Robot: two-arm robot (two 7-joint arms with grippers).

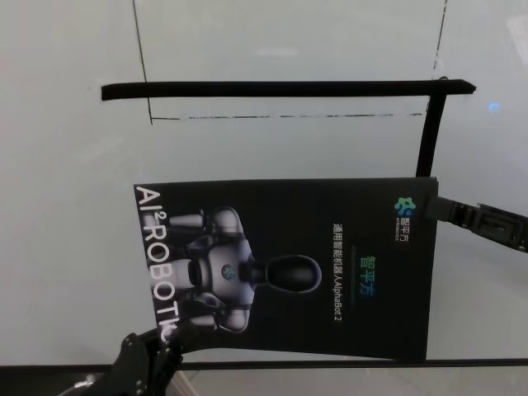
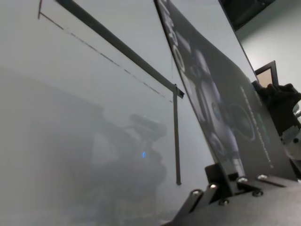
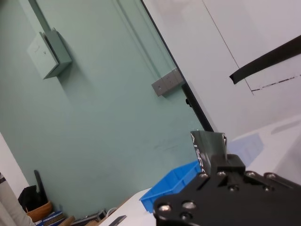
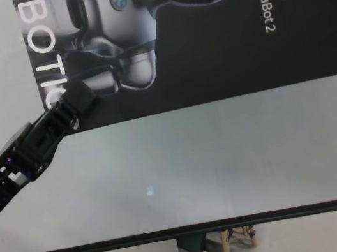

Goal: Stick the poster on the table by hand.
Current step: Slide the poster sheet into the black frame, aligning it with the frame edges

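Poster (image 1: pixel 289 268): black sheet over the middle of the table, printed face up — grey robot figure, white "AI² ROBOTIC" lettering along its left edge, "AlphaBot 2" text toward the right; held at two opposite corners. In the left wrist view, raised off the tabletop and sloping.
Table (image 1: pixel 66 165): pale glossy top, thin dark front edge seen in the chest view; carries the tape marks and dashed outline.
Left gripper (image 4: pixel 77 102): at the poster's near-left corner, by the "ROBOTIC" letters; fingers (image 2: pixel 221 181) clenched on the sheet's edge, sheet passing between them.
Right gripper (image 1: pixel 441 206): at the poster's far-right corner, arm reaching in from the right; in its wrist view, fingers pinched on a small curled bit of poster corner with white lettering.
Black tape strips (image 1: pixel 280 87): one long strip across the table beyond the poster, a second running down from its right end to the poster's far-right corner — an inverted L.
Dashed line (image 1: pixel 289 115): just below the long strip, on the tabletop.
Blue bin (image 3: pixel 171 188): right wrist view only, off to the side.
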